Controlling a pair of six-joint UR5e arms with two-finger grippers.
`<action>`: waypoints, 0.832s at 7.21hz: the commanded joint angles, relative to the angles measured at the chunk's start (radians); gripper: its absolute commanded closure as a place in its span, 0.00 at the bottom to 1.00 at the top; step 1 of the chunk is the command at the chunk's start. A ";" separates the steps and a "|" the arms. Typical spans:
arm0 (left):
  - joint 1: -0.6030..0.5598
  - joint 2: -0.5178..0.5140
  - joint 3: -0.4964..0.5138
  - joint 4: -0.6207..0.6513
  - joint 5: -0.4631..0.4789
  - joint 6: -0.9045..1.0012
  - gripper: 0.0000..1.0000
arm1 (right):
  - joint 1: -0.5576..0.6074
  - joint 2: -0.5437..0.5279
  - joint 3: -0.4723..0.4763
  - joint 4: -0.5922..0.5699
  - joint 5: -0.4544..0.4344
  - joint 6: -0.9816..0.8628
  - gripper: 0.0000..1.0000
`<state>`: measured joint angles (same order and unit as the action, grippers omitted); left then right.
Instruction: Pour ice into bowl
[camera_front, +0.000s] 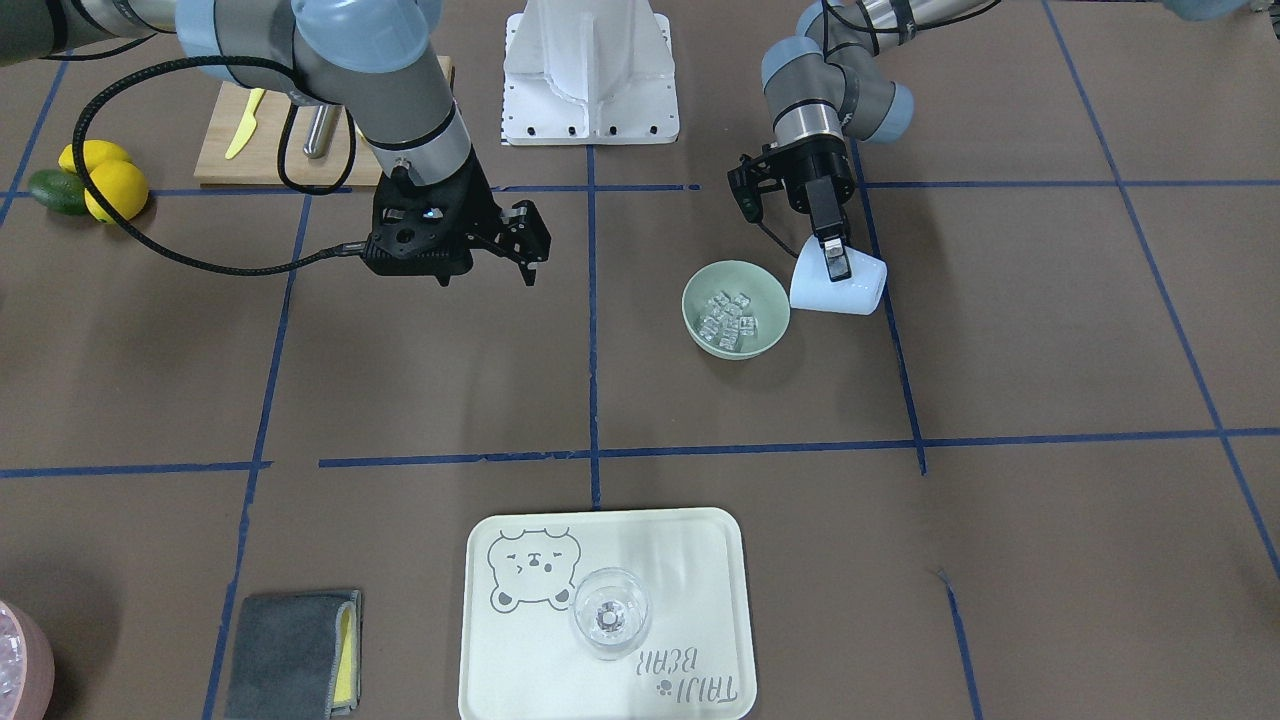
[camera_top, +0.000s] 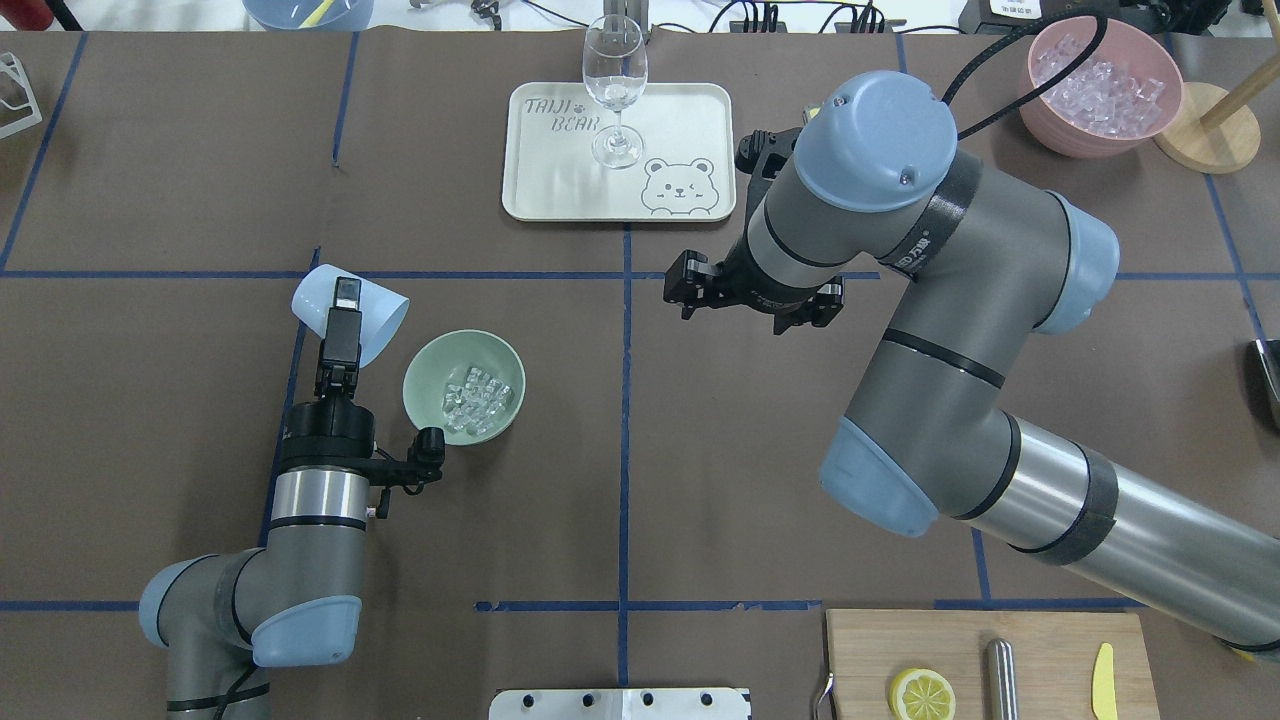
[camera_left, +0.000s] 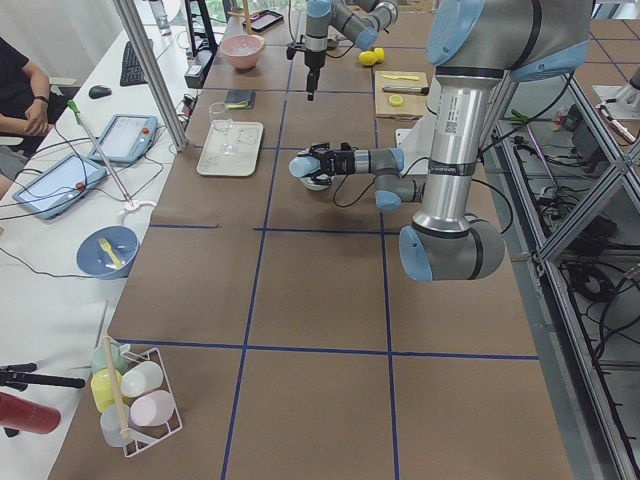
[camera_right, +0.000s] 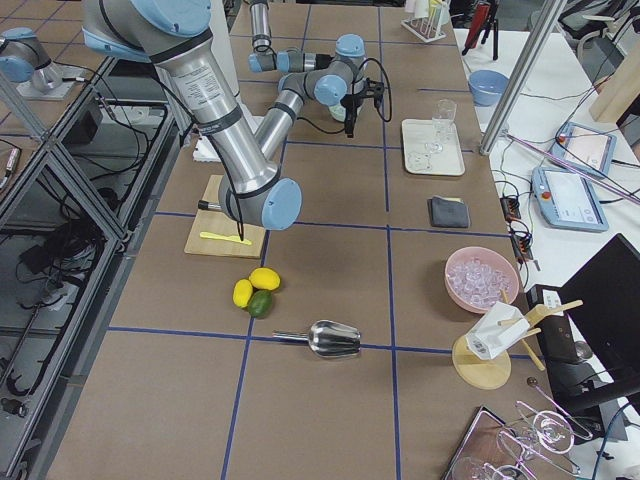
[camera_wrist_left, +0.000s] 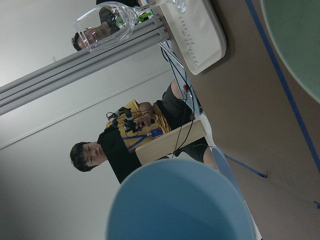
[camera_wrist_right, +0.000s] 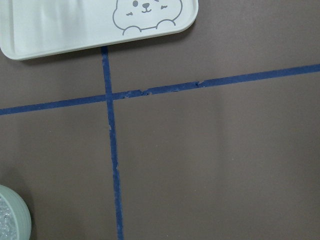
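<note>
Nearest the overhead camera, at the table's (camera_top: 700, 450) near edge: wooden cutting board (camera_top: 960, 640) with lemon slice (camera_top: 922, 694), metal bar (camera_top: 998, 680) and yellow knife (camera_top: 1102, 680); beyond it, the bulky right arm stretched toward mid-table; right gripper (camera_top: 683, 292) hanging over bare brown surface, fingers spread, clasping nothing, well right of the bowl (camera_top: 428, 372).

On the left, left gripper (camera_top: 346, 298) closed around the body of the light blue cup (camera_top: 380, 322); one finger on the outside, the other hidden from view; cup tilted steeply, just beside the bowl's far-left rim; touching or not, impossible to tell.

Bowl upright on the table, left of the centre tape line; ice (camera_top: 475, 398) clustered on its floor, small clear cubes.

Farther off, cream tray (camera_top: 540, 180) with a bear print, clear stemmed glass (camera_top: 613, 80) upright on it; at far right, pink container (camera_top: 1060, 135) with more clear cubes.

From the left wrist: cup rim filling the bottom, a sliver of green bowl at top right.
</note>
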<state>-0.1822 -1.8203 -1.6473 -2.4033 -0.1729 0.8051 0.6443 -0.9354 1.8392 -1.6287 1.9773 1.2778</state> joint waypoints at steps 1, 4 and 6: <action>0.001 -0.001 -0.005 -0.008 0.000 -0.007 1.00 | -0.002 0.001 0.000 0.001 -0.002 0.002 0.00; 0.001 -0.001 -0.037 -0.066 -0.025 0.006 1.00 | -0.002 0.001 0.000 0.000 -0.002 0.002 0.00; 0.000 0.001 -0.052 -0.066 -0.103 0.035 1.00 | -0.002 0.001 0.000 0.000 -0.002 0.002 0.00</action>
<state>-0.1818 -1.8200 -1.6876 -2.4693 -0.2277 0.8229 0.6430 -0.9336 1.8392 -1.6290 1.9759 1.2791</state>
